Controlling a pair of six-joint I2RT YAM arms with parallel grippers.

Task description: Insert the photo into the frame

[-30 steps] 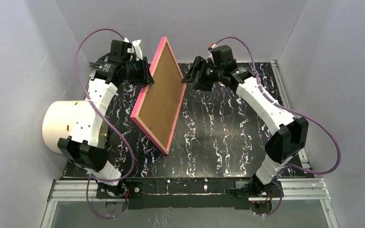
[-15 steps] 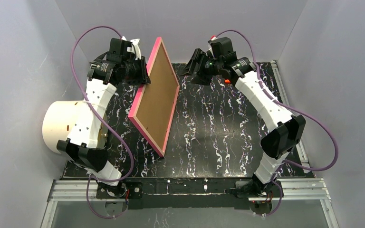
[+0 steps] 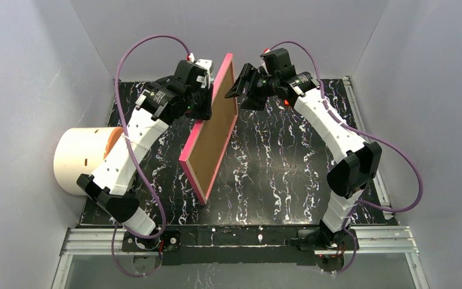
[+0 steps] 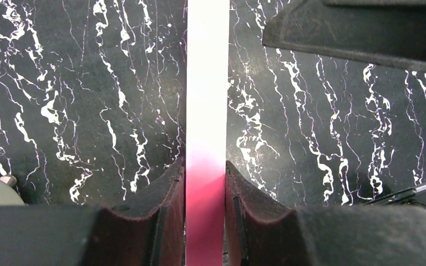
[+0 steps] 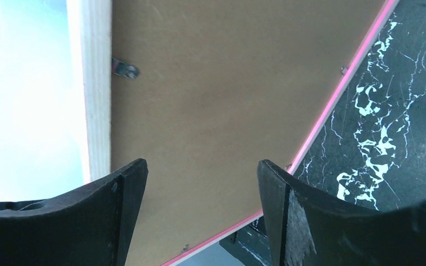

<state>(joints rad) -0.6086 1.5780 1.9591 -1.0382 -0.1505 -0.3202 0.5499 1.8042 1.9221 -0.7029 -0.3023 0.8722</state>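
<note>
The frame (image 3: 213,135) stands on edge over the black marbled table, its brown backing facing right and its pink rim facing left. My left gripper (image 3: 207,107) is shut on the frame's upper left edge. In the left wrist view the pink edge (image 4: 206,111) runs straight up between the two fingers of my left gripper (image 4: 205,166). My right gripper (image 3: 236,84) hovers open just right of the frame's top corner. In the right wrist view the brown back (image 5: 216,83) fills the space ahead of my right gripper (image 5: 201,166), whose jaws stand apart. The photo is out of view.
A white cylinder (image 3: 81,159) lies at the table's left edge behind the left arm. A small metal clip (image 5: 125,68) sits on the frame's pale wood rim. The right gripper's finger (image 4: 360,33) shows in the left wrist view. Grey walls enclose the table.
The left arm has carried the frame to the right and turned it nearer to upright, closer to the right gripper. The right gripper has stayed near the frame's top, open.
</note>
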